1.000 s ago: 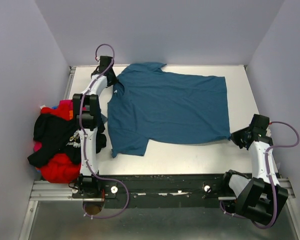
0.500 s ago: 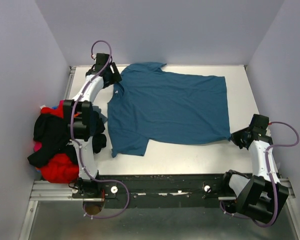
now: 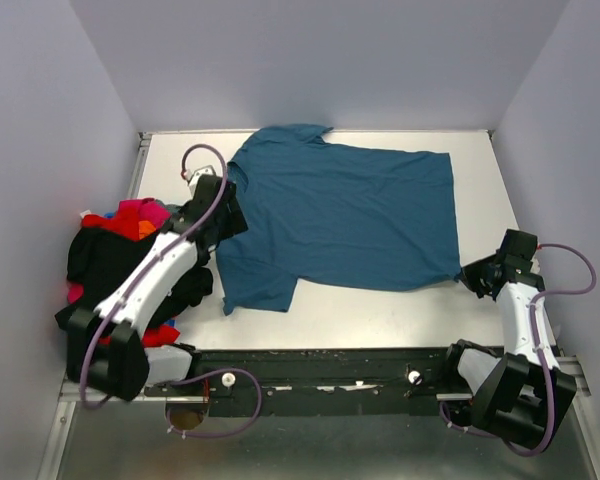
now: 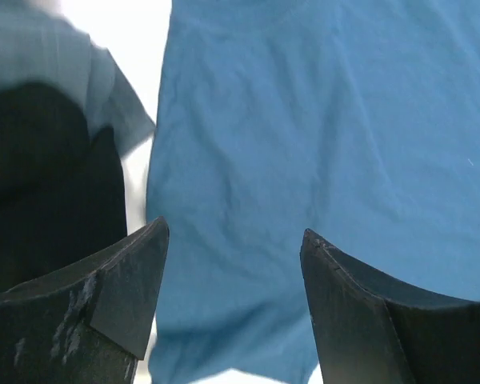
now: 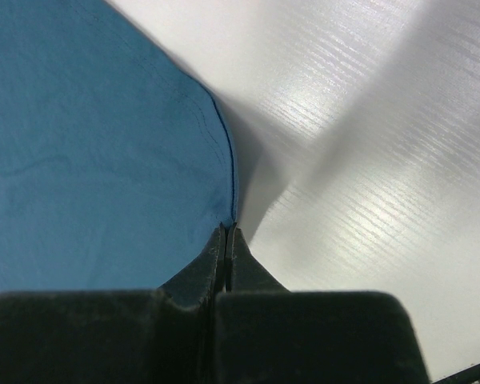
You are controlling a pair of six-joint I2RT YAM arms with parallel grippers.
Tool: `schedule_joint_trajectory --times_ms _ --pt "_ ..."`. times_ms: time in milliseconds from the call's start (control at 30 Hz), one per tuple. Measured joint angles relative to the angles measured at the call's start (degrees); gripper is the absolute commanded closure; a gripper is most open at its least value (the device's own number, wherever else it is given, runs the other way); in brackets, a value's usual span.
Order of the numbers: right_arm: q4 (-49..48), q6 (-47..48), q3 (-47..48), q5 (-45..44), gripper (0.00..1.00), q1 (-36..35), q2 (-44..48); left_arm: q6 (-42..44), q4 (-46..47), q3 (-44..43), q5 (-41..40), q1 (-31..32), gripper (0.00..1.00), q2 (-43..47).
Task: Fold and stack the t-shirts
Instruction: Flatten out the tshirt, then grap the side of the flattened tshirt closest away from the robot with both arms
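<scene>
A teal-blue t-shirt (image 3: 340,215) lies spread flat on the white table (image 3: 380,310), collar to the left and hem to the right. My left gripper (image 3: 230,218) hovers over the shirt's left edge. Its jaws stand open with nothing between them (image 4: 234,232), and teal cloth (image 4: 304,120) shows below. My right gripper (image 3: 468,275) is shut on the shirt's near right hem corner (image 5: 226,228), which is drawn to a point. More t-shirts are heaped on the table's left end: a black one (image 3: 105,265) on top, with red (image 3: 110,220) and magenta (image 3: 140,208) showing.
Grey walls close in the table on the left, back and right. A metal rail (image 3: 330,365) with the arm bases runs along the near edge. The heap of shirts sits close against the left arm (image 3: 145,285).
My left gripper has let go of the shirt's far left shoulder area, opened, and drawn back toward me along the shirt's left edge. The right gripper and the shirt have stayed put.
</scene>
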State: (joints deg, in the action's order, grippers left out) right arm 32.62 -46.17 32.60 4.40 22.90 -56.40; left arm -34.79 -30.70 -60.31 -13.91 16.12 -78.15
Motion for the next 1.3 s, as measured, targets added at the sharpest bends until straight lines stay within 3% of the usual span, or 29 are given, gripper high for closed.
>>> schedule_joint_trajectory --times_ms 167,367,667,933,1300 --pt "0.0 0.04 -0.02 0.42 0.99 0.0 0.35 -6.56 -3.1 9.97 -3.43 6.56 0.31 19.87" --pt "0.0 0.17 -0.02 0.44 0.99 0.0 0.66 -14.34 -8.66 19.06 -3.67 8.79 0.33 33.73" --pt "0.0 0.2 -0.02 1.05 0.99 0.0 0.66 -22.43 -14.62 24.83 -3.48 14.91 0.36 33.62" --pt "-0.02 0.2 -0.02 1.33 0.99 0.0 0.57 -29.49 -14.73 29.79 -3.67 15.98 0.36 28.89" --pt "-0.46 0.22 -0.02 2.16 0.99 0.0 -0.02 -31.32 -12.28 31.5 -4.0 16.37 0.48 28.59"
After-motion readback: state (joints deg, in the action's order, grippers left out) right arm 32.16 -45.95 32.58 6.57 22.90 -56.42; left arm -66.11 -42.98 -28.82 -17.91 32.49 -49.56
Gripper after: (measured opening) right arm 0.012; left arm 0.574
